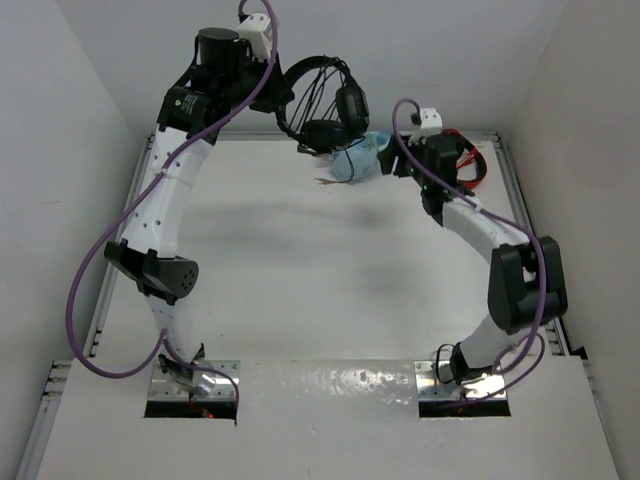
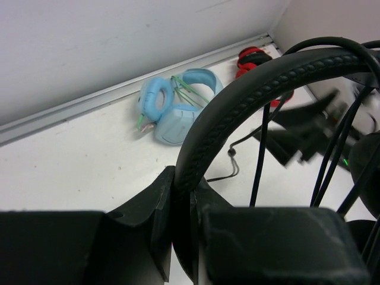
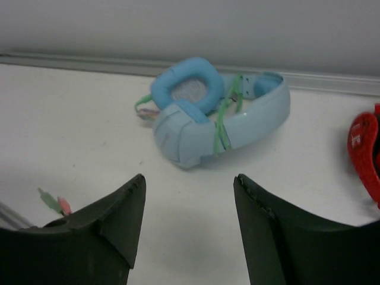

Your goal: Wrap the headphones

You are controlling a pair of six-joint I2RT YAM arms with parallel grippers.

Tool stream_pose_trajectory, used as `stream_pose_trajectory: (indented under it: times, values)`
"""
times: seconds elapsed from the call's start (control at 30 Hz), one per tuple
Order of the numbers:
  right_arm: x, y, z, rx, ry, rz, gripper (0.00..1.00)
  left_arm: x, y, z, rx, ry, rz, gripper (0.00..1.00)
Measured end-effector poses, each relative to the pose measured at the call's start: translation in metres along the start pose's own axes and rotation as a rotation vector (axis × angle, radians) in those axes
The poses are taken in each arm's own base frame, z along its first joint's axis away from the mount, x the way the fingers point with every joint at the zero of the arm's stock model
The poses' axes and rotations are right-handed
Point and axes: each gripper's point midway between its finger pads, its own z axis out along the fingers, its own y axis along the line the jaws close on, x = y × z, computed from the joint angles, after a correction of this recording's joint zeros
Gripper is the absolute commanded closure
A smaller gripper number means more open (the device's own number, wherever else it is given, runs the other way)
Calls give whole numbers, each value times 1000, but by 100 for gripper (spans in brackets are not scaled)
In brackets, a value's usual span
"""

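Along the near edge of the white worktop stand only the two arm bases. Farther back on the right side, the right gripper is well above the surface. Its fingers are spread wide with nothing between them. A green and a pink plug lie just beside its left finger, and I cannot follow their lead to either headset.

Beyond the right gripper, by the far edge, lie the light-blue headphones with a green cord wound over them. The red-and-black headphones rest in the far right corner.

The headphones are off the worktop, held in the air above the middle of the far edge. The left gripper is clamped tight on their headband. The set is all black, and the thin band has a ribbed, stitched-looking outer face and curves up and over from the fingers. Two round padded earcups hang close together at the lower end of the arc, one a little above the other. Several strands of the thin black cable cross the band near its top and drop straight down through the loop. One slack end dangles in the air below.
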Motion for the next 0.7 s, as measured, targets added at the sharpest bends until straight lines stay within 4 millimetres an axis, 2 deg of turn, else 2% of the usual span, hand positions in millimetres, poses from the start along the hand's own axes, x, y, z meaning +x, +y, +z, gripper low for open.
stream_pose_trajectory:
  times: [0.1, 0.2, 0.3, 0.4, 0.53, 0.6, 0.7]
  values:
    - [8, 17, -31, -101, -108, -63, 36, -1, 7, 0, -42, -6, -19, 100]
    - [30, 33, -55, -186, -153, -112, 35, -2, 12, 0, -79, -13, -38, 100]
    - [40, 54, -60, -265, -162, -140, 34, -2, 18, 0, -113, -18, -55, 100]
    - [33, 85, -61, -324, -216, -157, 32, -3, 24, -1, -153, -25, -74, 100]
    - [25, 127, -45, -355, -299, -79, 31, -6, 31, -3, -203, -43, -109, 100]
    - [22, 129, -25, -318, -321, -5, 31, -7, 33, -3, -221, -50, -130, 100]
    - [22, 116, 8, -221, -342, 105, 31, -7, 37, -3, -245, -58, -157, 100]
